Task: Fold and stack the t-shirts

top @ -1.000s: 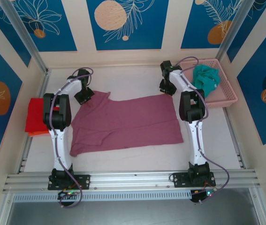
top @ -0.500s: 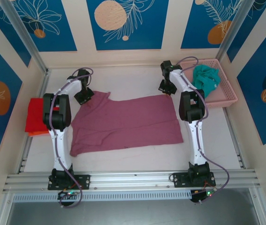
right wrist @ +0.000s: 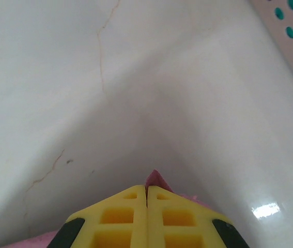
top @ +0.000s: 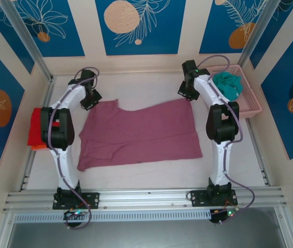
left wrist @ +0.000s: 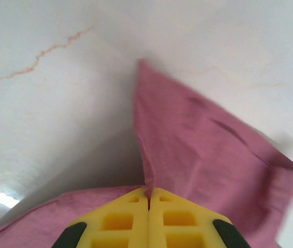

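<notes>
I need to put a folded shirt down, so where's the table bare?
Free: the near strip of table between the mauve t-shirt and the front rail; the far strip behind it, up to the back wall; the patch in front of the pink basket. Crowded: the left edge, where the red t-shirt lies beside the left arm.

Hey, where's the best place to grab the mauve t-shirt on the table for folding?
At its two far corners, coming down from above: the mauve t-shirt is spread out, so the corners should lift the whole far edge. The left gripper and right gripper are shut on them.
</notes>
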Available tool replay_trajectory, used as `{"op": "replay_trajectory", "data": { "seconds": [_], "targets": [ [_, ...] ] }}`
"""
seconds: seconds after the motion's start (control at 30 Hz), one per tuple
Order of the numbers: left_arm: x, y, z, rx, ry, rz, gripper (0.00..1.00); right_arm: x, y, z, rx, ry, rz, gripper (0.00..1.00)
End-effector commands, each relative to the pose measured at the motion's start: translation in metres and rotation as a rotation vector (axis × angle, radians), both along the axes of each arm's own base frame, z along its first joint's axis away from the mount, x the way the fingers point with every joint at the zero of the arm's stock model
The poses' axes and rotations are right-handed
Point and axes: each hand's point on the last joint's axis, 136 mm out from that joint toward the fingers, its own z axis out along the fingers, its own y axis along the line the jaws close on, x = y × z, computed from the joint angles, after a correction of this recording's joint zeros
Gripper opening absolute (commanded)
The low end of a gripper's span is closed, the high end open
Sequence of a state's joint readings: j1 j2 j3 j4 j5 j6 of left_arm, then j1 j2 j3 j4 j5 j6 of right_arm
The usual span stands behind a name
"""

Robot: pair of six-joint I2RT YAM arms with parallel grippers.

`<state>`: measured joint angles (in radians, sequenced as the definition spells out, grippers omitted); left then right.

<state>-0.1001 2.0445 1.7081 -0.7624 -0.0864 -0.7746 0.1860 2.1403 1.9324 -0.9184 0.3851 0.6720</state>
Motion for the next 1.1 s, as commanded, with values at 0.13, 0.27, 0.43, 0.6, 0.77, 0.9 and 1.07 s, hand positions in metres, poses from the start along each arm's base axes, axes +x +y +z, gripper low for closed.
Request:
{"op": "replay_trajectory", "data": {
  "seconds": [0.13,0.27,0.43,0.6,0.77,0.9,1.07],
  "targets": [
    [-0.027,0.011,0.038,0.037,-0.024,-0.020,0.00,-0.024,0.001,0.024,0.031,-0.062,0.029,0.00],
    [-0.041,0.008,0.045,0.015,-0.040,-0.029,0.00,-0.045,-0.001,0.030,0.041,-0.075,0.036,0.00],
    [-0.064,0.000,0.051,-0.028,-0.047,-0.056,0.00,-0.073,0.000,0.033,0.069,-0.081,0.048,0.00],
    [-0.086,-0.002,0.056,-0.036,-0.056,-0.090,0.00,-0.102,-0.002,0.034,0.079,-0.079,0.045,0.00],
    [-0.111,0.000,0.054,-0.007,-0.039,-0.121,0.00,-0.131,-0.005,0.030,0.091,-0.068,0.029,0.00],
    [-0.132,0.000,0.051,0.014,-0.011,-0.150,0.00,-0.151,-0.009,0.025,0.091,-0.056,0.015,0.00],
    [-0.157,0.005,0.052,0.041,0.003,-0.146,0.00,-0.172,-0.011,0.019,0.100,-0.035,0.005,0.00]
  ]
}}
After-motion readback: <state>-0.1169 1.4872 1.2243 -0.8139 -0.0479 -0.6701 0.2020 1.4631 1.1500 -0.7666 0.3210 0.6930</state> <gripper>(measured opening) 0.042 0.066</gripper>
